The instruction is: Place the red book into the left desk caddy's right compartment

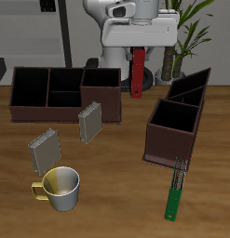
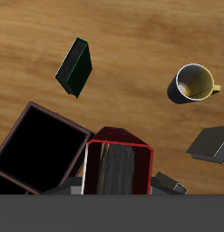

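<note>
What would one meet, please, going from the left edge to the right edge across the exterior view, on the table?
Broadside caddy → cup → grey book → red book in the end effector → green book

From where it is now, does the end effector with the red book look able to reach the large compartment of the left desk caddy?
Probably yes. The end effector holds the red book hanging above the table, and the left desk caddy has its large compartment open and empty, with nothing between them.

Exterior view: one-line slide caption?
Gripper holds the red book upright above the table, to the right of the left desk caddy.
</note>
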